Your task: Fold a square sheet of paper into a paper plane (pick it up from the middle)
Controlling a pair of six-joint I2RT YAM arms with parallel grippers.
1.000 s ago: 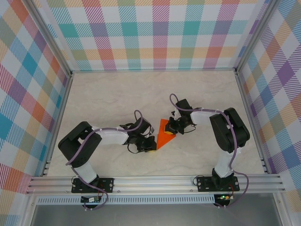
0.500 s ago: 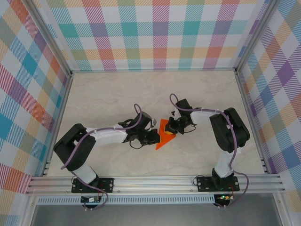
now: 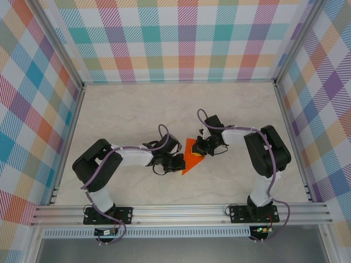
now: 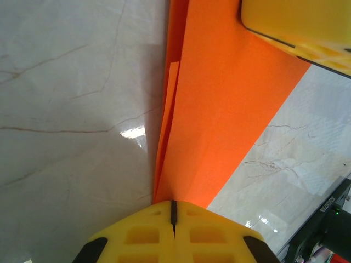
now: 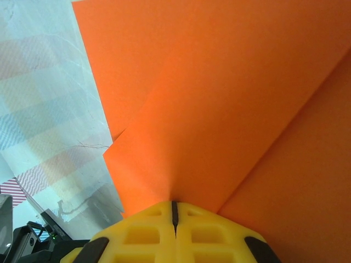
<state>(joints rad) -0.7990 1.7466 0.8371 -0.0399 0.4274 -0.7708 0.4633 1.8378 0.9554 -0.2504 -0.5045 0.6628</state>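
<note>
The paper (image 3: 192,159) is no longer a flat square. It lies as a pointed orange wedge about midway between the left and right edges of the tabletop (image 3: 120,109), somewhat nearer the near edge than the far one, with its narrow tip towards the near edge. The left wrist view shows several layers of paper (image 4: 219,126) stacked along one long side, their edges a little sprung apart. The right wrist view shows one flap of the paper (image 5: 219,109) lying over another, with slanting edges crossing. I judge the early folds done and the task past its middle. The dart shape is there, but the layers are loose. Pressing the creases flat and folding the wings appear to be left.

The left gripper (image 3: 178,162) is at the wedge's left side, near its tip. Its jaws are together, and their yellow ends (image 4: 173,204) meet the paper's edge. The right gripper (image 3: 202,149) is at the wide end of the wedge, on the side towards the right edge, also with its jaws together (image 5: 173,204) against the paper. I cannot tell whether either nips a layer or only presses on it.

No container has a part here; the paper rests straight on the tabletop
</note>
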